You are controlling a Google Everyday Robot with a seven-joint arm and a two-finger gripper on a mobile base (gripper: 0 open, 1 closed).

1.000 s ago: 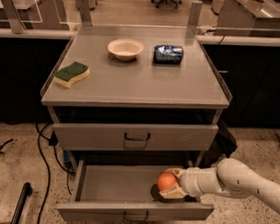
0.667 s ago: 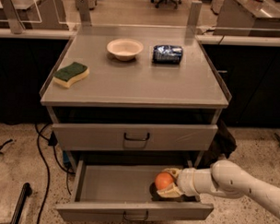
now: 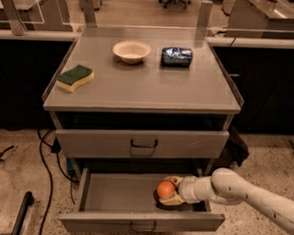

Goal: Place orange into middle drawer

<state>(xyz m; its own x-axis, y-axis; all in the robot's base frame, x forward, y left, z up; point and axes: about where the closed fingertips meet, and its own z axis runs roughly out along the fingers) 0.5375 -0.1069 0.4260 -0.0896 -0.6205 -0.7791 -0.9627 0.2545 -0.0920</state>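
Camera view: fingers (image 3: 169,201) are gripping the orange (image 3: 165,189), one sitting above it and one below, with the fruit bulging out toward the drawer's left. Gripper (image 3: 166,190) is reaching in from the right, sitting low inside the open middle drawer (image 3: 120,193), in its right half. It is probably holding on so the round fruit is not dropping and rolling. Whether the fruit is touching the drawer floor is unclear. Arm (image 3: 251,193) is extending past the drawer's right side. Letting go is looking like the next step.

Camera high front, tilted down; gripper (image 3: 166,192) clasping orange (image 3: 165,188) in middle drawer (image 3: 116,192).
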